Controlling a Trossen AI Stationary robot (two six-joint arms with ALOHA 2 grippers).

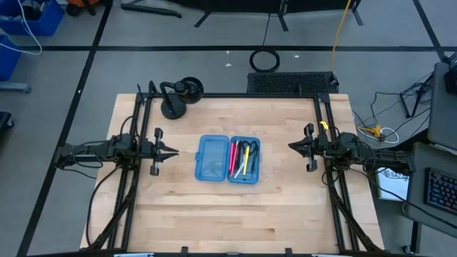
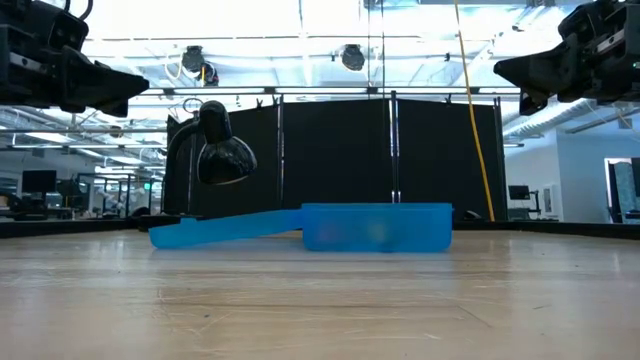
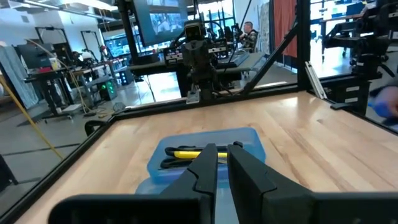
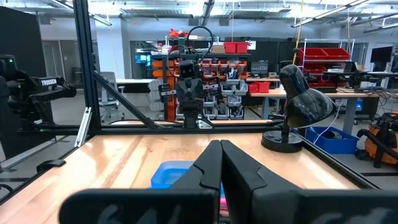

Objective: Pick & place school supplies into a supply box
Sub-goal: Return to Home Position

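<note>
The supply box lies open at the middle of the table. Its left half is bare. Its right half holds the school supplies: a pink pen, a yellow pencil, dark pens and black-handled scissors. My left gripper hovers level to the left of the box, above the table. Its fingers stand slightly apart with nothing between them. My right gripper hovers to the right of the box, shut and empty.
A black desk lamp stands at the far left corner of the table; it also shows in the low view. Black frame rails run along the left and right edges. Bare wood lies between the box and the near edge.
</note>
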